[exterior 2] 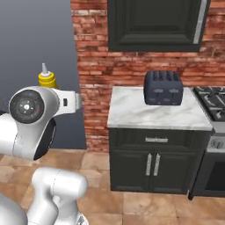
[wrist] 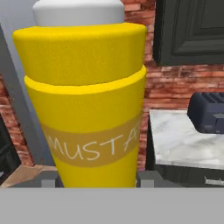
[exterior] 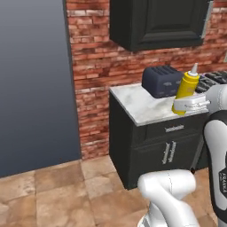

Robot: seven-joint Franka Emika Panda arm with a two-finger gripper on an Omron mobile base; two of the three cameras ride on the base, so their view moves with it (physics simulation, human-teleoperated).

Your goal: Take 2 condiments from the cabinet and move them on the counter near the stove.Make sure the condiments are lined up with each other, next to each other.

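A: The gripper (wrist: 98, 181) is clenched on one yellow bottle (wrist: 85, 100), low on its body, with a dark finger (wrist: 47, 182) on each side of the base in the hand view. The tan band on it reads "MUSTA", the rest turned away.

B: Where does the bottle sit against the room?

A: It is upright, with its white nozzle on top. In the left base view the bottle (exterior: 186, 90) shows in front of the bench (exterior: 146, 106) and just right of the toaster (exterior: 162, 81), held in the white hand. In the right base view the bottle (exterior 2: 47, 78) peeks above the arm's round joint, against the grey wall, well left of the bench (exterior 2: 132, 112). So it hangs in the air short of the slab; I cannot tell how close.

B: Count what else there is.

A: One toaster (exterior 2: 163, 88), dark blue-grey, stands on the marble near the brick wall. One wall cabinet (exterior 2: 154, 24), black, with one grey bar handle (exterior 2: 201, 21) on its right edge; its door is shut. One stove (exterior 2: 213, 103) touches the bench on the right. Under the slab there is one drawer and two doors, each door with a silver handle.

B: Condiments in sight?

A: One, the mustard.
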